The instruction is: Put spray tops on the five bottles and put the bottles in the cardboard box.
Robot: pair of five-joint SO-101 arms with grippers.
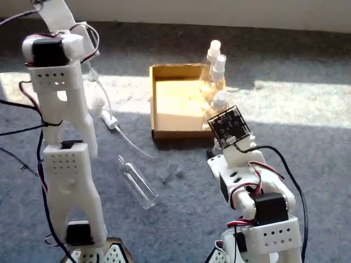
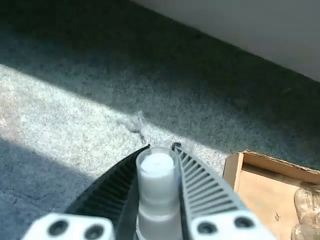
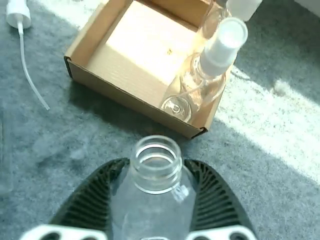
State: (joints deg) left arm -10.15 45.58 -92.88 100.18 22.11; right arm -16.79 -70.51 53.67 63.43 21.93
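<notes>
Right fingers [image 3: 90, 200] grip an open bottle [image 3: 156, 190] upright, neck presented for capping, I judge. Left fingers [image 2: 115, 190] clamp the spray top [image 2: 157, 185].

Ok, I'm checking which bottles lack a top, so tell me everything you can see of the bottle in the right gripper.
The bottle is clear, round, glass or plastic, with a ridged open neck and no spray top. It looks empty and roughly upright. The right gripper is shut on it, black ribbed fingers on both sides. It is over grey carpet just short of the cardboard box; whether it touches the carpet is unclear.
</notes>
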